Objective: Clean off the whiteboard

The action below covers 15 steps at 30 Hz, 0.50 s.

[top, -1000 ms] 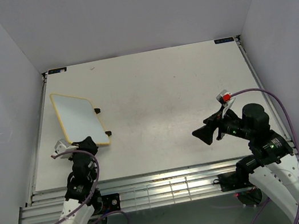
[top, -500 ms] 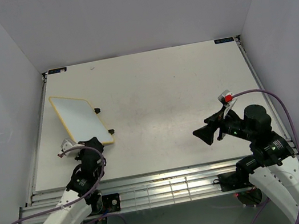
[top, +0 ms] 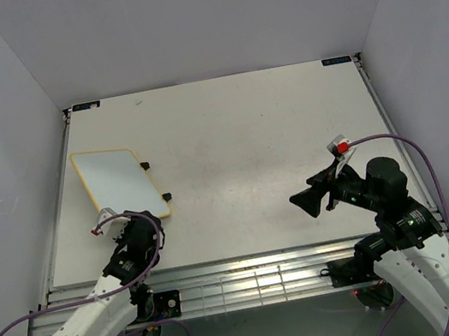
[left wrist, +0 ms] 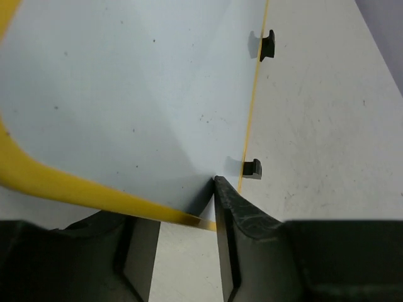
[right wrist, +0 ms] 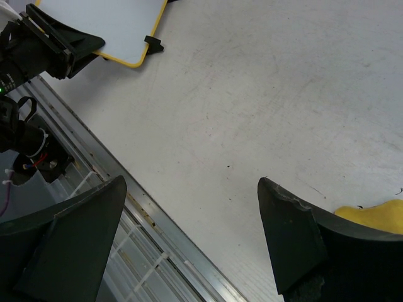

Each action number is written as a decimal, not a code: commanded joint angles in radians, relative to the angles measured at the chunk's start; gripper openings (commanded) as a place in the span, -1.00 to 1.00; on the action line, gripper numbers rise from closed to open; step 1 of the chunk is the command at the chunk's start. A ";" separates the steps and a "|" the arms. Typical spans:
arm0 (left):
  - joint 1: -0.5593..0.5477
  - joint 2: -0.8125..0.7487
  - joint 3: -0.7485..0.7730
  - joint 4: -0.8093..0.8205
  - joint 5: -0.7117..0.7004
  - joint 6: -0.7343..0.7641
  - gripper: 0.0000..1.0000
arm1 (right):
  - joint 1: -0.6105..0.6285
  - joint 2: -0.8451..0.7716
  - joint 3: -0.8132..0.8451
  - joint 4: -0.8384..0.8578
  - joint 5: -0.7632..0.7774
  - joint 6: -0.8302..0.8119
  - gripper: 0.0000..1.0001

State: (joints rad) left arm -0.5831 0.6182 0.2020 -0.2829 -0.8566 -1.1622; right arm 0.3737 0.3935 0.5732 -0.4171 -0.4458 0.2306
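Note:
The whiteboard, white with a thin yellow frame and small black feet, lies at the table's left. No handwriting shows on it. My left gripper is at its near edge. In the left wrist view the yellow frame runs across my left gripper, over the left finger and up against the right fingertip, and the jaws are opening at the board's near edge. My right gripper hovers open and empty over the table's right half. The whiteboard also shows in the right wrist view.
A small yellow eraser lies on the table just right of my right fingers; the arm hides it in the top view. The table's metal rail runs along the near edge. Grey walls close in the left, right and back.
My left arm has drawn back and swung right along the board's near edge. The board has turned, its far left corner moving nearer and left. My right arm has not moved.

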 commanded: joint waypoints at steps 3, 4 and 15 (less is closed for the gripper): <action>-0.006 0.003 0.004 -0.107 0.021 -0.011 0.33 | 0.005 0.004 0.019 0.012 0.012 -0.010 0.80; -0.006 -0.001 0.004 -0.107 0.021 -0.011 0.73 | 0.007 0.005 0.019 0.012 0.010 -0.010 0.80; -0.006 -0.038 0.074 -0.179 0.027 0.032 0.96 | 0.007 0.025 0.022 0.014 0.016 -0.014 0.80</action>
State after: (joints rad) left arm -0.5865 0.5953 0.2138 -0.4122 -0.8268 -1.1511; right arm 0.3752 0.4107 0.5732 -0.4171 -0.4393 0.2298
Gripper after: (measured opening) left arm 0.979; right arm 0.900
